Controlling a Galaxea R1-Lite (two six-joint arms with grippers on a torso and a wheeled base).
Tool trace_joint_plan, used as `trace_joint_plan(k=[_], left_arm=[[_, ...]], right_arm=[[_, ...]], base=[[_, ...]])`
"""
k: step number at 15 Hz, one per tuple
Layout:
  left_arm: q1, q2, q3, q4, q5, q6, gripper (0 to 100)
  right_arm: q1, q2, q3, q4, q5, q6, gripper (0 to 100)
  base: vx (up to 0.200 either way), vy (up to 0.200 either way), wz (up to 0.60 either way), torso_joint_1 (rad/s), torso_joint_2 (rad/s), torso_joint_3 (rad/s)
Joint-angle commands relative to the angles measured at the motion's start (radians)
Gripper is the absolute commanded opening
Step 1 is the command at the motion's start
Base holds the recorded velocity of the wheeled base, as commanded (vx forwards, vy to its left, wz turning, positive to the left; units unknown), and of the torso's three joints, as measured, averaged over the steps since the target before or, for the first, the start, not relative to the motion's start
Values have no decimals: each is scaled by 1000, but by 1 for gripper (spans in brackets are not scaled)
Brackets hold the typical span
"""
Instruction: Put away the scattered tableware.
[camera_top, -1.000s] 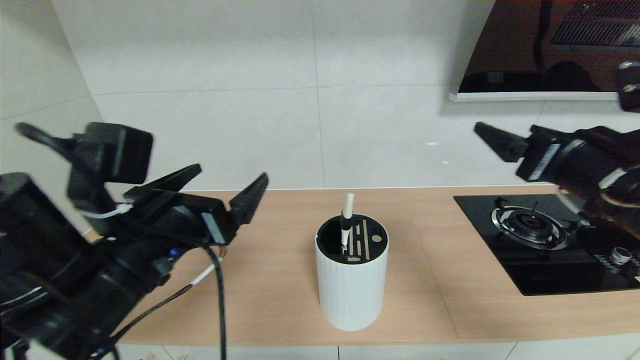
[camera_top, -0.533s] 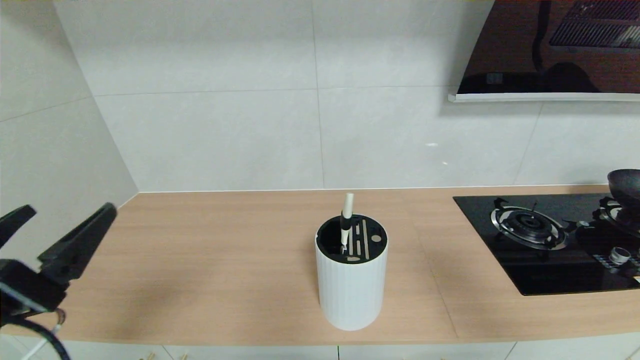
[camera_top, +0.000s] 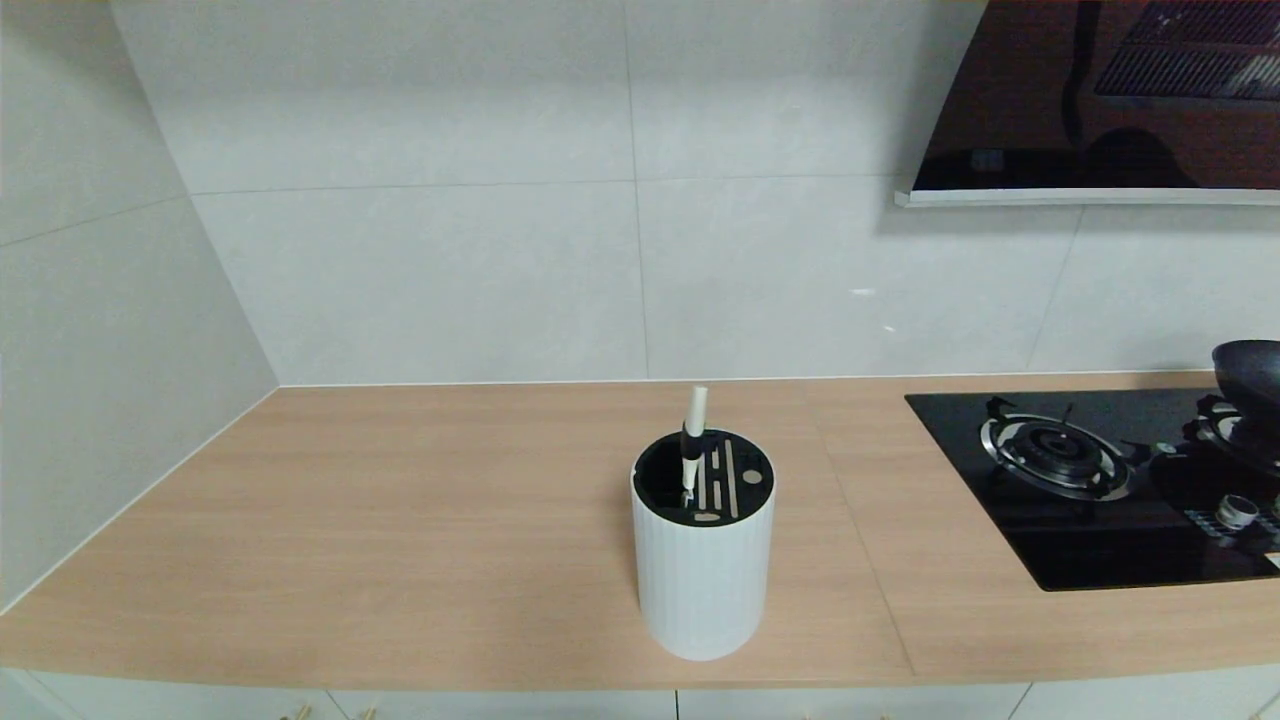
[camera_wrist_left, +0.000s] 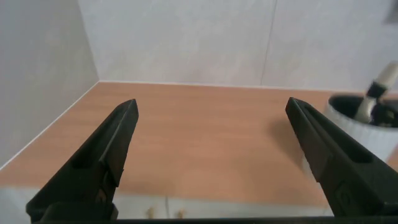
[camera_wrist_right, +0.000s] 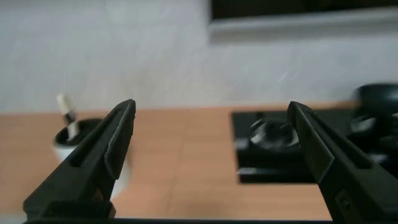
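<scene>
A white ribbed cylindrical holder with a black slotted top stands near the front of the wooden counter. One utensil with a cream handle sticks up from its round opening. In the left wrist view my left gripper is open with nothing between its fingers, held off the counter's front left, and the holder is off to one side. In the right wrist view my right gripper is open and empty too, looking toward the counter with the holder and the stove beyond.
A black gas stove takes up the counter's right end, with a dark pot on its far burner. A dark range hood hangs above it. Tiled walls close the back and left side.
Both arms have pulled back out of the head view: a second ago they hung left and right over the counter. The holder and its utensil have not moved.
</scene>
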Motion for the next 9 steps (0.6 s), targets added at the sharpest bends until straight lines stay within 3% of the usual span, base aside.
trace_joint_plan(k=[1, 3, 4, 7, 9], left_arm=[[51, -120, -31, -21, 15, 32, 100], [121, -143, -20, -35, 10, 64, 100], [160, -219, 3, 19, -45, 104, 100], [161, -219, 98, 5, -8, 83, 100], [161, -219, 207, -21, -68, 84, 100]], right_arm=[[-57, -167, 59, 6, 10, -59, 100], [-56, -211, 105, 6, 14, -60, 100], [-56, -211, 143, 1, 14, -45, 100], [-54, -211, 228, 0, 99, 75, 100], [-56, -211, 320, -2, 99, 76, 100]], base=[[0, 0, 0, 0, 0, 0], [0, 0, 0, 0, 0, 0], [0, 0, 0, 0, 0, 0], [0, 0, 0, 0, 0, 0], [0, 0, 0, 0, 0, 0]])
